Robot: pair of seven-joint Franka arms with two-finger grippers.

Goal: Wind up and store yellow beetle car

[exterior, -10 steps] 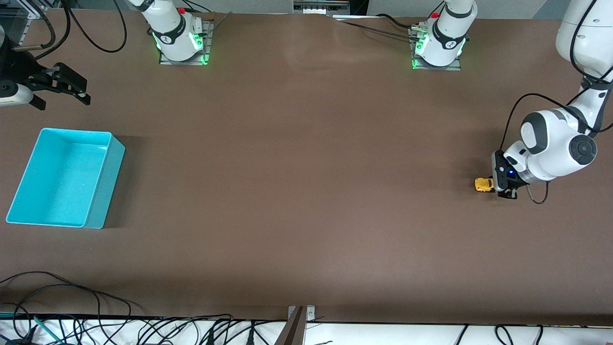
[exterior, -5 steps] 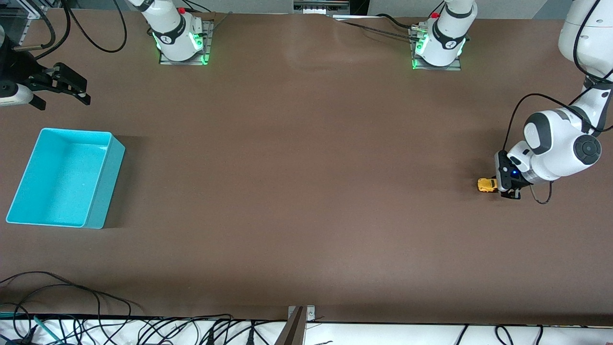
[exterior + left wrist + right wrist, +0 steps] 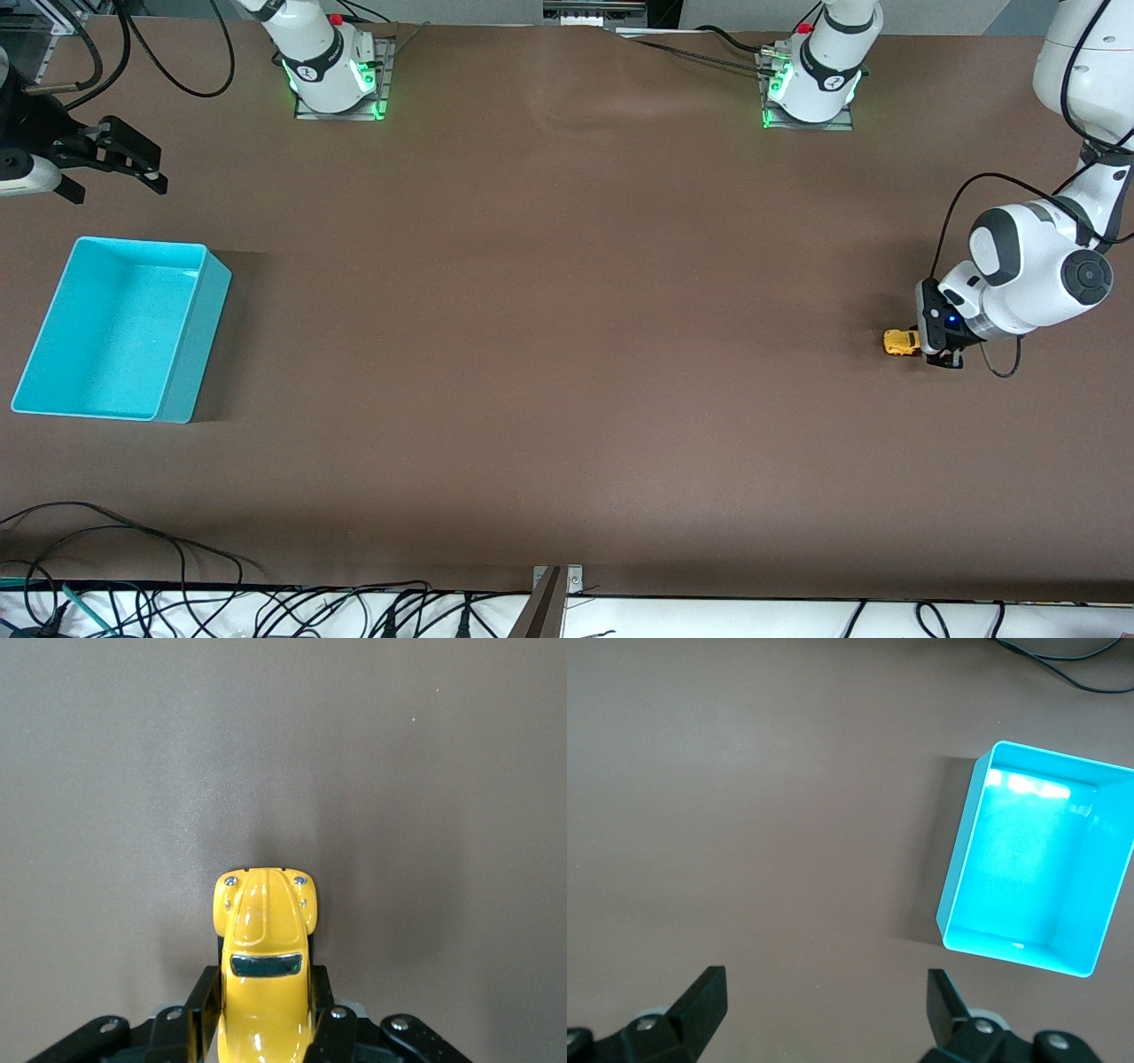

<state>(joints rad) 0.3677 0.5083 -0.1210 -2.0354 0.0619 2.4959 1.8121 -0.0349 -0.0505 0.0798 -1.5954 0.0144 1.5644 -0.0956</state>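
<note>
Yellow beetle car sits on the table at the left arm's end, rear clamped between the left gripper fingers, nose and long axis pointing straight out toward the right arm's end. Right gripper waits spread wide beside the teal bin, well apart from the car.

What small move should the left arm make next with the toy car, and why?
Probably drag the yellow beetle car backward along the table to wind it: the left gripper is shut on its rear, wheels down. The right gripper waits open beside the turquoise bin.
</note>
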